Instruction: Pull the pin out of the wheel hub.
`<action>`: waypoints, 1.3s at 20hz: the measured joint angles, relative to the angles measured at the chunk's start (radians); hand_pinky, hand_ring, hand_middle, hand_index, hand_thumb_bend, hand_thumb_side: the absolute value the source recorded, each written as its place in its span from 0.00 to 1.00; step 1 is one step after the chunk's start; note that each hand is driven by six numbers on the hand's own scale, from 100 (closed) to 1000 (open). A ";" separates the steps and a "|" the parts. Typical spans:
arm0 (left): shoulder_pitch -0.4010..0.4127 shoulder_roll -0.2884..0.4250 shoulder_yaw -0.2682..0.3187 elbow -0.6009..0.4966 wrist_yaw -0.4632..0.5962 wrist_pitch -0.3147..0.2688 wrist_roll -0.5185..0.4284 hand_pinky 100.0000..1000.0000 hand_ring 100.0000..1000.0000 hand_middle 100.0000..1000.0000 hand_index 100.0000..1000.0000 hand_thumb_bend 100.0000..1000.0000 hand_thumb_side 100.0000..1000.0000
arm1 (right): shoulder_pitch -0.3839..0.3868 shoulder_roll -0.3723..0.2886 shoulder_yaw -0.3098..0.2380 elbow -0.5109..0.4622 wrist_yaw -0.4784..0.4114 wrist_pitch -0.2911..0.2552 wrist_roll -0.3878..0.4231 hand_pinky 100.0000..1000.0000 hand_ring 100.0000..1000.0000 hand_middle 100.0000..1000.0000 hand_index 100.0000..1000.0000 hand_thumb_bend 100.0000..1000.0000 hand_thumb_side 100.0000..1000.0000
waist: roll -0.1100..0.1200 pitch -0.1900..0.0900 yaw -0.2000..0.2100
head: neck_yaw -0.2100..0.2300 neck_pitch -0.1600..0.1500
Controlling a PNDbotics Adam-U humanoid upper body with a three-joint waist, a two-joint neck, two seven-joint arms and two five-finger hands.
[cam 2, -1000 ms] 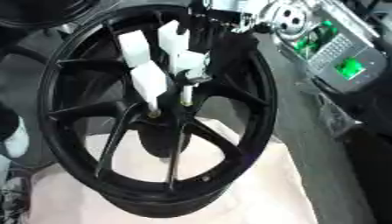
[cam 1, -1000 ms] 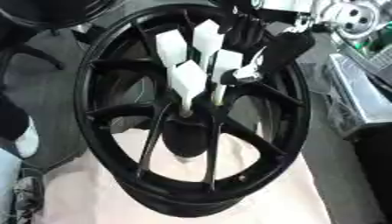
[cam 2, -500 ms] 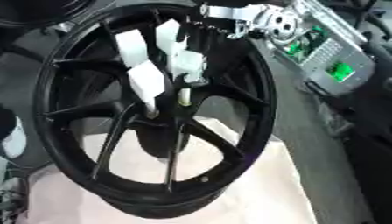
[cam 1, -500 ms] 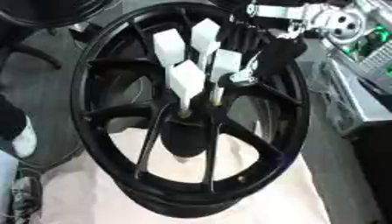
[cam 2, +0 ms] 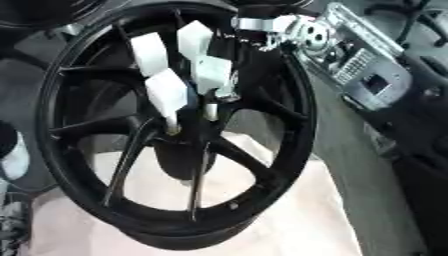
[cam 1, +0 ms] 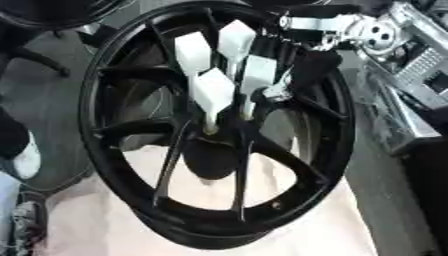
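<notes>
A black wheel (cam 1: 219, 125) with thin spokes lies tilted on a pale cloth (cam 1: 96, 220) over the tabletop. Four white pins (cam 1: 213, 90) with chunky block heads stand in its hub (cam 1: 214, 150), clustered above the centre. The right hand (cam 1: 276, 90), black with a silver wrist joint (cam 1: 350, 30), reaches in from the upper right over the far rim, its fingers curled about the rightmost pin (cam 1: 255, 75), whose stem runs down into the hub. The other three stand free just left of it. The grey right forearm lies right of the wheel. The left hand shows nowhere.
</notes>
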 measured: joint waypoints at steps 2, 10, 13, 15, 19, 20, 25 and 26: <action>0.000 0.000 0.000 0.000 0.000 0.000 0.000 0.76 0.78 0.74 0.77 0.16 0.73 | 0.000 0.000 0.000 0.000 -0.005 0.001 -0.004 0.61 0.57 0.52 0.71 0.40 0.23 | 0.000 0.002 0.000 | 0.000 0.000; 0.000 0.000 0.000 0.000 0.000 0.001 0.002 0.76 0.78 0.74 0.77 0.16 0.73 | 0.000 0.002 -0.002 -0.014 -0.079 0.035 -0.041 0.59 0.53 0.40 0.61 0.37 0.06 | 0.000 0.009 0.000 | -0.001 0.000; 0.000 -0.001 0.000 0.000 0.000 0.002 0.002 0.76 0.78 0.74 0.77 0.16 0.73 | 0.000 0.002 -0.006 -0.033 -0.120 0.053 -0.059 0.59 0.51 0.36 0.58 0.44 0.00 | 0.000 0.011 0.000 | -0.001 0.000; 0.000 -0.001 0.000 0.001 0.000 0.002 0.003 0.76 0.78 0.74 0.77 0.16 0.73 | -0.001 0.002 -0.007 -0.048 -0.143 0.064 -0.070 0.58 0.50 0.34 0.57 0.42 0.00 | 0.000 0.011 0.000 | -0.001 0.000; 0.000 -0.001 0.000 0.001 0.000 0.002 0.003 0.76 0.78 0.73 0.77 0.16 0.73 | -0.001 0.002 -0.014 -0.069 -0.171 0.079 -0.086 0.58 0.48 0.30 0.53 0.41 0.00 | 0.000 0.011 0.000 | -0.002 0.000; 0.000 -0.001 0.000 0.001 0.000 0.002 0.003 0.76 0.78 0.73 0.77 0.16 0.73 | -0.001 0.001 -0.017 -0.074 -0.177 0.082 -0.089 0.58 0.47 0.28 0.52 0.41 0.00 | 0.000 0.011 0.000 | -0.002 0.000; 0.000 -0.001 0.000 0.001 0.001 0.001 0.003 0.76 0.78 0.73 0.77 0.15 0.73 | -0.002 -0.015 -0.049 -0.115 -0.203 0.088 -0.113 0.57 0.46 0.26 0.50 0.39 0.00 | 0.000 0.011 -0.001 | -0.001 0.000; 0.000 -0.001 0.000 0.001 0.002 0.001 0.003 0.76 0.78 0.73 0.77 0.15 0.73 | -0.002 -0.022 -0.059 -0.126 -0.210 0.088 -0.119 0.57 0.45 0.25 0.50 0.39 0.00 | 0.000 0.011 -0.002 | -0.001 0.000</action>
